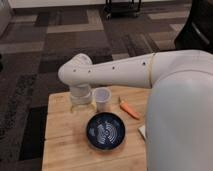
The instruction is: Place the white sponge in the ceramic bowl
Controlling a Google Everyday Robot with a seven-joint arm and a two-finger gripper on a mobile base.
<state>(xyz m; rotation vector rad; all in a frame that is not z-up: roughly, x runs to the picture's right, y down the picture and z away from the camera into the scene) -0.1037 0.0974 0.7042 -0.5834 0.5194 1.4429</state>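
Observation:
The ceramic bowl (pixel 105 131), dark blue with white rings inside, sits on the wooden table near the front middle; it looks empty. Just right of it, a small off-white piece (pixel 142 131) peeks out from behind my arm's white shell. It looks like the white sponge, though most of it is hidden. My gripper (pixel 81 104) points down over the table's back left, beside a cup and about a bowl's width behind and to the left of the bowl. Whether it holds anything does not show.
A translucent white cup (pixel 101 99) stands upright right next to the gripper. An orange carrot-like thing (pixel 129 110) lies behind and to the right of the bowl. My arm's bulky shell (pixel 180 110) covers the table's right side. Patterned carpet surrounds the table (pixel 62 145).

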